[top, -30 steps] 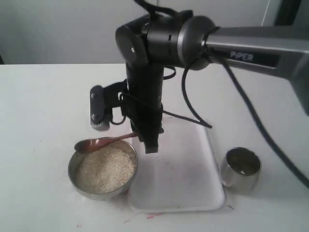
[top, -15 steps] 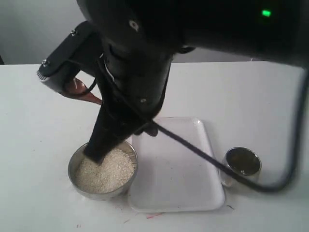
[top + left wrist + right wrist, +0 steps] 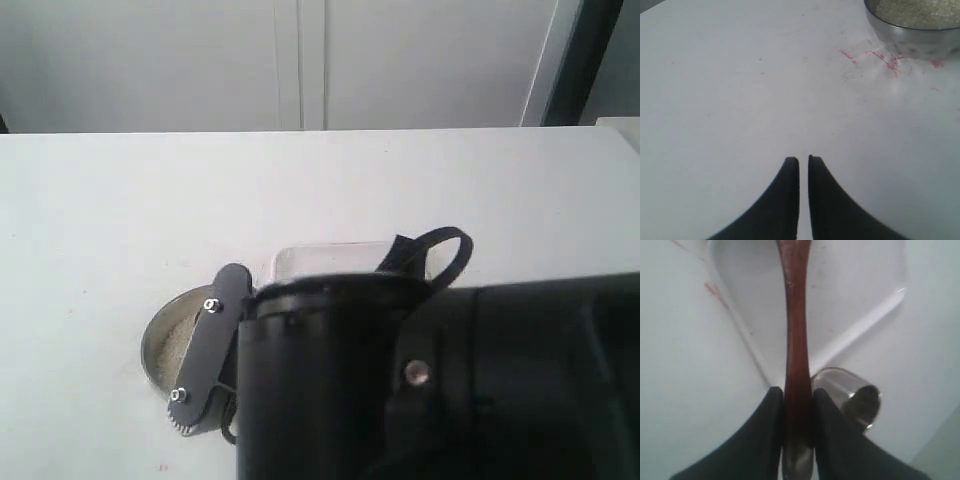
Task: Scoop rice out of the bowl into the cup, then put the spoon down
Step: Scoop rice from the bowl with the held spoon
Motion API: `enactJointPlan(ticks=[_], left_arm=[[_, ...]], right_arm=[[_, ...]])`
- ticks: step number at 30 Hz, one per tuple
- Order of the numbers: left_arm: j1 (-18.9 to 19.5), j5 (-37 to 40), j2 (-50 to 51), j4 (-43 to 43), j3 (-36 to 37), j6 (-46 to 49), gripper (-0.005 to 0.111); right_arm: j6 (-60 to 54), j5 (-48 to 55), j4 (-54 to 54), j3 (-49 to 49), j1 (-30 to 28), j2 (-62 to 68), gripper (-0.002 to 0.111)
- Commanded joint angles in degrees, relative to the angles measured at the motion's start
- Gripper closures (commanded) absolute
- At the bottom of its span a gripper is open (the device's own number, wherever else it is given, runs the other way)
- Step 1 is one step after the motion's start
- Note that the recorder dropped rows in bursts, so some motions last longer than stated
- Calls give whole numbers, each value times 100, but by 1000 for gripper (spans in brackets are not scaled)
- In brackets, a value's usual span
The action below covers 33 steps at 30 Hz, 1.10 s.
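Observation:
In the right wrist view my right gripper (image 3: 798, 392) is shut on the long handle of the dark reddish-brown spoon (image 3: 796, 335); the spoon's oval bowl is cut off at the frame edge. The shiny steel cup (image 3: 855, 401) stands on the table just beside the fingers. The grey metal bowl (image 3: 156, 338) holds the rice (image 3: 178, 330) and shows partly in the exterior view; its wall (image 3: 910, 39) and the rice (image 3: 920, 11) also show in the left wrist view. My left gripper (image 3: 803, 161) is shut on nothing over bare table, well apart from the bowl.
The right arm's dark body (image 3: 440, 380) fills the lower right of the exterior view and hides the cup, the spoon and most of the white tray (image 3: 320, 258). That tray (image 3: 850, 285) lies under the spoon handle. Red scratch marks (image 3: 875, 57) lie beside the bowl.
The right arm has swung toward the camera and lower in the exterior view. It now covers the cup, most of the tray and part of the bowl, which showed one second ago.

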Motion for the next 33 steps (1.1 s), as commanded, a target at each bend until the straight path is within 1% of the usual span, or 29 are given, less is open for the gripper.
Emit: enactJointPlan(ticks=[1,3,6,11,14,17,20,27,33], left_arm=[[-41,273,0,-32,52,-27,92],[-41,273,0,-32,52,-27,92],[-41,273,0,-32,52,-27,92],[-41,273,0,-32,52,-27,92],[-41,273,0,-32,52,-27,92],[-41,273,0,-32,52,-27,92],[-41,273,0,-32,52,-27,92],[-41,273,0,-32,52,-27,92],[-41,273,0,-32,52,-27,92]], right_arm=[[-963,-9,-1357,-24,16,284,108],[-1497,-9,-2001,-36,4,475,108],[-1866,-9,-2928,-36,-5,796,108],[-1875,-9,-4123,-36,-19,1293,108],[-1810,-9,-4184,-36,-170,1541,108],[-1320,-9,-4244,-36,-403,1693,108],[-968,-9,-4372,-36,-515,1748,108],[-996,-9,-4326,-36,-542,1794,108],[-1014,-9,-4397,-36,-654,2142,108]])
